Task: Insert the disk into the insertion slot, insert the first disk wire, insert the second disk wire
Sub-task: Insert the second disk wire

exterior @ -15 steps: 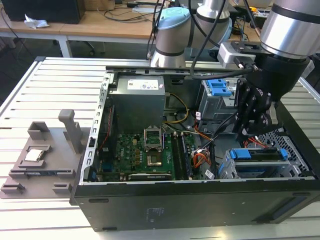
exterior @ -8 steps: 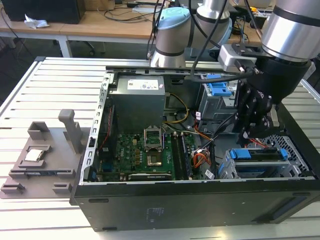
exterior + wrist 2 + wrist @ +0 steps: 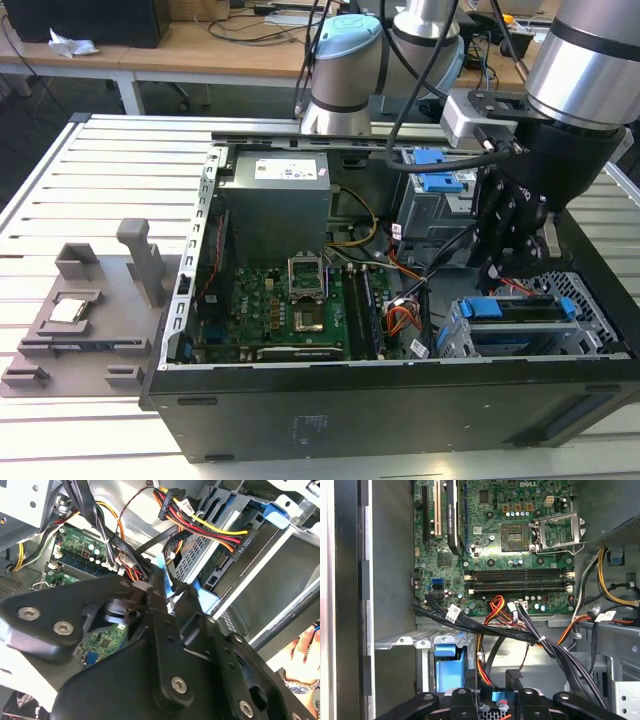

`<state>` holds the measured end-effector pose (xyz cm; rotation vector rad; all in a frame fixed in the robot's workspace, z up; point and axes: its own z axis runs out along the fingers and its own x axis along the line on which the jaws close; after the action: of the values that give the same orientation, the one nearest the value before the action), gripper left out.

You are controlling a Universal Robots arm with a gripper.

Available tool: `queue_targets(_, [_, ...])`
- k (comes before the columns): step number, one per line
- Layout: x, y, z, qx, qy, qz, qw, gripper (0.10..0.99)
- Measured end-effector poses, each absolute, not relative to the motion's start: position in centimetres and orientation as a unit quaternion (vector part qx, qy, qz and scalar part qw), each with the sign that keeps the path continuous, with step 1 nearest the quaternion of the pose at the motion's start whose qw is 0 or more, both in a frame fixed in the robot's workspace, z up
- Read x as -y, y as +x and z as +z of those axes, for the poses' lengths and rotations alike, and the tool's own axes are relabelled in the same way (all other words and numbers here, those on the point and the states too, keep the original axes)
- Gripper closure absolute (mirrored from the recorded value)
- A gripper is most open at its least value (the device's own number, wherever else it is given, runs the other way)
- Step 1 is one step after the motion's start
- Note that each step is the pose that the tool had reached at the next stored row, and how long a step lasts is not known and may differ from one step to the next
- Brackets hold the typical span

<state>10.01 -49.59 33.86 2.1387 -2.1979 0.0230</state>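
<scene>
Exterior view, from its left to its right: a grey moulded plastic fixture tray point(image 3: 85, 320) lies on the slatted white metal table point(image 3: 110, 170), just beside the open black computer case point(image 3: 400, 410). Inside the case lie the green motherboard point(image 3: 285, 310) and, toward the exterior view's right, the silver perforated sheet-metal drive cage, the insertion slot point(image 3: 590, 325). The disk point(image 3: 520, 308), a flat drive framed by a bright blue plastic carrier, sits in this cage; only its blue edge shows, and its label is hidden. The black multi-link gripper point(image 3: 508, 262) hangs just above the cage and the disk. A taller grey metal cage with a blue clip point(image 3: 437, 190) stands behind it, partly covered by the arm.

In the second wrist view the gripper's dark fingers point(image 3: 165, 625) stand close together over a small light-blue part; whether they grip it cannot be told. Beyond them the disk point(image 3: 220, 555) rests in its bay, with an orange, yellow, red and black wire bundle point(image 3: 210, 527) plugged at its end.

In the first wrist view the motherboard point(image 3: 500, 540) lies beyond the black cables point(image 3: 490, 630); the gripper's fingertips show at the frame edge. The thin red cable is hard to pick out.
</scene>
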Motion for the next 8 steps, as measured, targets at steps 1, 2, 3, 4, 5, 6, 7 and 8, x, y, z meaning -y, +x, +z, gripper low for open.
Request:
queue_targets(1, [49.59, 10.01, 33.86, 0.716, 0.697, 0.008, 0.037, 0.792])
queue_targets(2, [49.59, 10.01, 33.86, 0.716, 0.697, 0.008, 0.037, 0.847])
queue_targets(3, [49.59, 10.01, 33.86, 0.716, 0.697, 0.008, 0.037, 0.847])
queue_targets(4, [49.59, 10.01, 33.86, 0.716, 0.697, 0.008, 0.037, 0.847])
queue_targets(5, [49.59, 10.01, 33.86, 0.716, 0.697, 0.008, 0.037, 0.847])
queue_targets(6, [49.59, 10.01, 33.86, 0.716, 0.697, 0.008, 0.037, 0.847])
queue_targets(7, [49.59, 10.01, 33.86, 0.716, 0.697, 0.008, 0.037, 0.847])
queue_targets(8, [49.59, 10.01, 33.85, 0.716, 0.697, 0.008, 0.037, 0.847])
